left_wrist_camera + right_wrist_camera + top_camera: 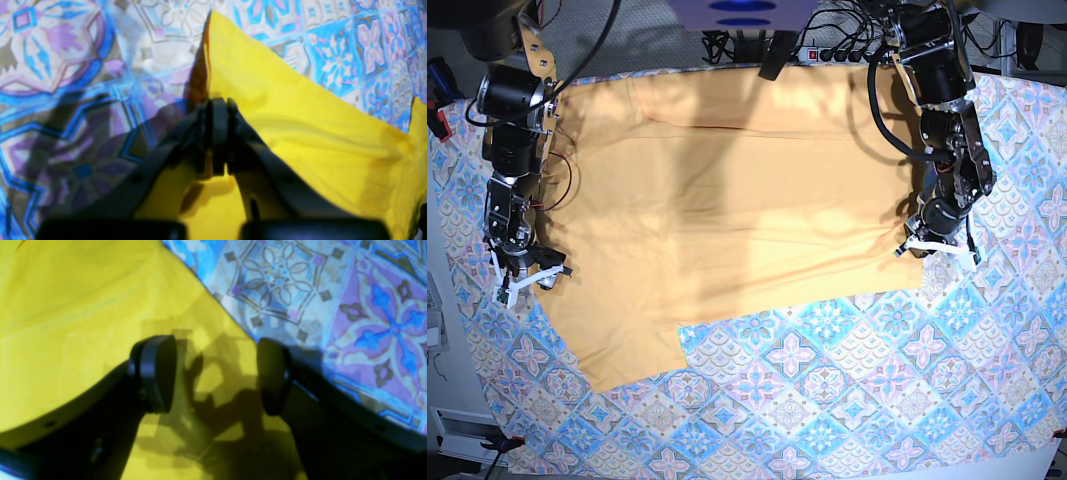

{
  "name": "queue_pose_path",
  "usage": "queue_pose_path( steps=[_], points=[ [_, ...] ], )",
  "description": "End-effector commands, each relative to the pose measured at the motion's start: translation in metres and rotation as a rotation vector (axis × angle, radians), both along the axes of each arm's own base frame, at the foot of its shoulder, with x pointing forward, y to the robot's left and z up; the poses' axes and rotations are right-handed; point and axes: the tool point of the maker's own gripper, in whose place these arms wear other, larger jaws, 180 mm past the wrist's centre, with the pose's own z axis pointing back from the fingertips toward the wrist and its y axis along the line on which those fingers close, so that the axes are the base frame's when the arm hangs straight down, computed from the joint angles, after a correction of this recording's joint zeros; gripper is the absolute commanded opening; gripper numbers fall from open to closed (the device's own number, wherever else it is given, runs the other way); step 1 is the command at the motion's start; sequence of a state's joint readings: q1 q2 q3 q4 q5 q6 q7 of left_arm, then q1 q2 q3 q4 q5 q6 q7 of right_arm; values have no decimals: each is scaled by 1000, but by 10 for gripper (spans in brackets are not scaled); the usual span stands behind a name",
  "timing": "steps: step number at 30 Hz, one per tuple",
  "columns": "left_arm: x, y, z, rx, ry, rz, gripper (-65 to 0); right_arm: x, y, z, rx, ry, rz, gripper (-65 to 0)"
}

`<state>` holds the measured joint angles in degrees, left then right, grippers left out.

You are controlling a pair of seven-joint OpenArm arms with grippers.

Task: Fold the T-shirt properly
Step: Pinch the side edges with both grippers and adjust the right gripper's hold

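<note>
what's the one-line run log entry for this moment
left gripper: shut on T-shirt edge | right gripper: open over shirt edge | T-shirt: spread flat on tablecloth

1. T-shirt (727, 190): one, pale yellow-orange, plain.
2. Tablecloth (847, 400): one, blue-and-pink tile pattern.
3. Robot arms: two, one at each side of the base view.
4. Grippers: two, namely the left gripper (217, 106) and the right gripper (215, 373).
</note>
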<state>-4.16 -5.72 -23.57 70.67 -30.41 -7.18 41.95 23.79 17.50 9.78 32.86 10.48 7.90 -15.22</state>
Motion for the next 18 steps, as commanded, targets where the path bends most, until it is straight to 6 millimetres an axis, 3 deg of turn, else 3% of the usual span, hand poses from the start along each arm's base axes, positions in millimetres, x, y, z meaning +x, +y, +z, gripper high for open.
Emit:
queue_pose_path(
  steps=[1,5,7,10,13,18],
  points=[
    [12,7,15,19,-50,5,-650,16,-12,22,-29,-58,-2,-310],
    [12,7,15,19,-50,5,-650,17,-7,20,-47,-44,32,-465],
    [11,7,15,19,-48,5,-650,12,-14,19,-55,-17,30,-525],
    [11,7,15,19,-48,5,-650,5,-14,12,-39,29,26,-562],
    [11,6,14,18,-48,5,-650,-16,-13,-4,-33,95,31,-588],
    [11,6,14,18,-48,5,-650,-31,-12,0,-69,98,64,-642]
  ],
)
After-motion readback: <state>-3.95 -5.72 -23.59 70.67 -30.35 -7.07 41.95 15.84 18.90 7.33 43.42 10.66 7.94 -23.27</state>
